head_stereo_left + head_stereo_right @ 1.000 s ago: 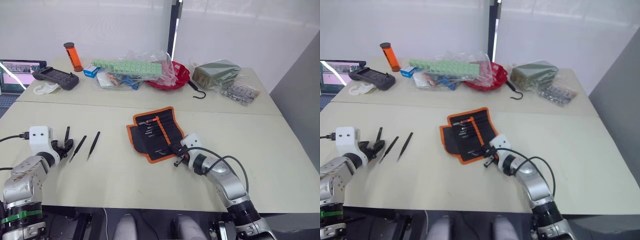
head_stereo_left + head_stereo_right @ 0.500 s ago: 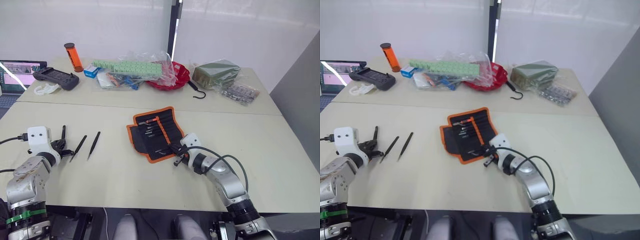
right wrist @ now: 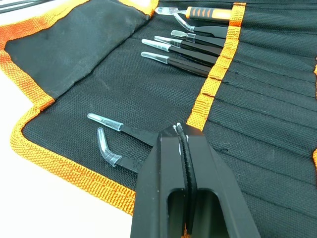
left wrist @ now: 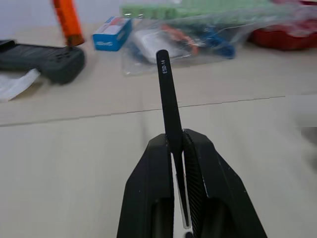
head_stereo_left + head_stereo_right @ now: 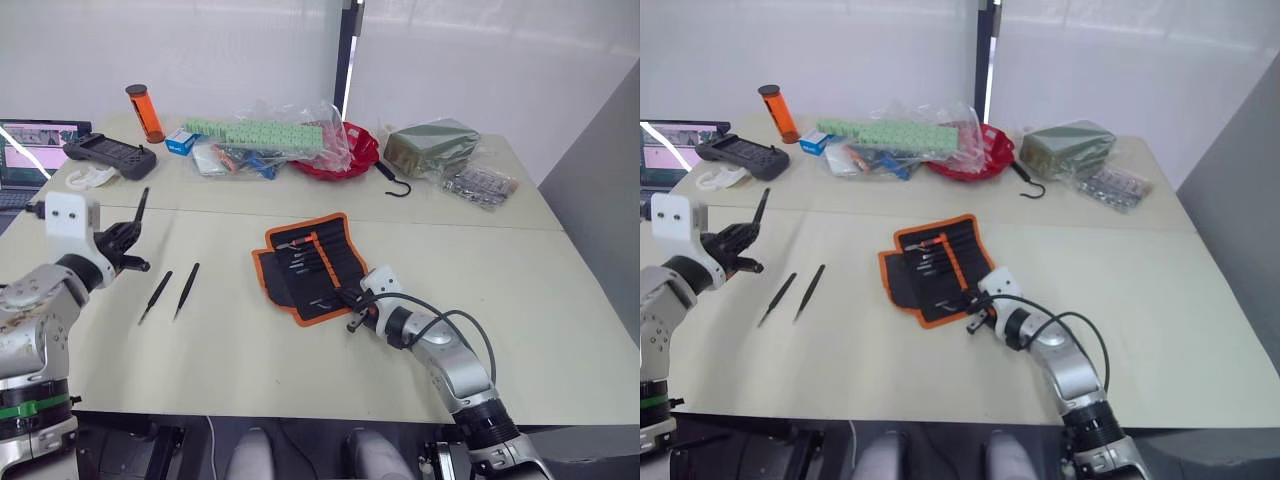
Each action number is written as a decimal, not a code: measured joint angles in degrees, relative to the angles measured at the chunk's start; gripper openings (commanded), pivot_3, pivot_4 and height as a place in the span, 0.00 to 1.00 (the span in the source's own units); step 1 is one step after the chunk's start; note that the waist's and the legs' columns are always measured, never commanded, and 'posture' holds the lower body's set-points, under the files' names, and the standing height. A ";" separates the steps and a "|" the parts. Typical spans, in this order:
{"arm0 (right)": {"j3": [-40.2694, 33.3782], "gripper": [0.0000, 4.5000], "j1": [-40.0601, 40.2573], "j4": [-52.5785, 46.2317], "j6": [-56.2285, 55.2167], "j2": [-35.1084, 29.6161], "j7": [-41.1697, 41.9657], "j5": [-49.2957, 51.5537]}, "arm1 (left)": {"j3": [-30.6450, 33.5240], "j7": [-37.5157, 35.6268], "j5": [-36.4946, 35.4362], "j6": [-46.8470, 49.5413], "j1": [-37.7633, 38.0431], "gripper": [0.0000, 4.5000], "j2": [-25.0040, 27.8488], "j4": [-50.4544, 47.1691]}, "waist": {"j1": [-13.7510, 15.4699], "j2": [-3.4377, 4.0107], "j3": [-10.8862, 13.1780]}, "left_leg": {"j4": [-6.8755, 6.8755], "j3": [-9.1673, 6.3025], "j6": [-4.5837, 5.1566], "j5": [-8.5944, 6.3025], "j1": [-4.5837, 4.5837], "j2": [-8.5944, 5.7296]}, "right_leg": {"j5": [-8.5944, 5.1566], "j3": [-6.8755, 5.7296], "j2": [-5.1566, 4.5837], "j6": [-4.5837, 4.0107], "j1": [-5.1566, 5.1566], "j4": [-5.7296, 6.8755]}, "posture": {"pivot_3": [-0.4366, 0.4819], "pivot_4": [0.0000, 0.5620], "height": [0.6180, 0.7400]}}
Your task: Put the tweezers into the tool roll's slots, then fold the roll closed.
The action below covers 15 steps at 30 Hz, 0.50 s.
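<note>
The tool roll (image 5: 310, 265) lies open mid-table, black with orange trim. Several tweezers (image 3: 181, 47) with clear tip caps sit in its slots (image 3: 257, 94); two more capped ones (image 3: 116, 141) rest on its near part. My right gripper (image 5: 353, 316) is at the roll's near corner, its tips (image 3: 178, 130) shut over the orange strip with nothing seen between them. My left gripper (image 5: 122, 243) hangs above the table at far left, shut on a black tweezers (image 4: 167, 94) that points up and away. Two loose tweezers (image 5: 155, 296) (image 5: 187, 290) lie on the table to its right.
Along the back stand an orange cylinder (image 5: 146, 112), a black controller (image 5: 110, 156), a laptop (image 5: 30, 150), plastic bags of parts (image 5: 265, 138), a red bowl (image 5: 350, 152), a dark green bag (image 5: 432, 146), a black hook (image 5: 398, 186) and blister packs (image 5: 482, 186).
My left gripper has risen from table level with the tweezers in it, moving up and toward the back. The right gripper and the roll have stayed put.
</note>
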 measured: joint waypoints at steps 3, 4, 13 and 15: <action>-0.20 0.00 0.94 -0.64 0.00 0.27 -0.84 0.00 | -6.05 -7.99 -1.92 1.61 -4.10 0.00 3.44 -1.31 | 0.08 0.06 0.06 | 0.00 0.01 0.02 0.01 -0.06 -0.01 | 0.00 0.00 0.00 0.01 -0.03 -0.03 | 0.48 0.27 0.99; -0.26 0.00 1.16 -0.81 0.00 0.40 -1.27 0.00 | -8.29 -10.35 -2.19 1.94 -5.91 0.00 4.18 -1.43 | 0.07 0.07 0.06 | 0.01 0.01 0.03 0.02 -0.07 -0.01 | 0.00 0.00 0.01 0.01 -0.03 -0.03 | 0.48 0.27 0.99; -0.57 0.00 3.23 -3.71 0.04 1.10 -3.76 0.01 | -31.06 -30.13 -0.32 6.10 -22.01 0.00 8.50 1.72 | 0.08 0.29 0.22 | 0.01 -0.03 0.08 0.05 -0.33 -0.01 | 0.02 0.01 0.10 0.10 -0.15 -0.31 | 0.48 0.27 0.99; -0.75 0.00 3.58 -4.13 0.07 1.17 -4.43 0.01 | -35.99 -32.73 3.67 4.18 -27.10 0.00 6.91 6.53 | 0.37 0.31 0.23 | 0.05 -0.06 0.08 0.05 -0.36 -0.03 | 0.02 0.00 0.10 0.11 -0.15 -0.33 | 0.48 0.27 0.99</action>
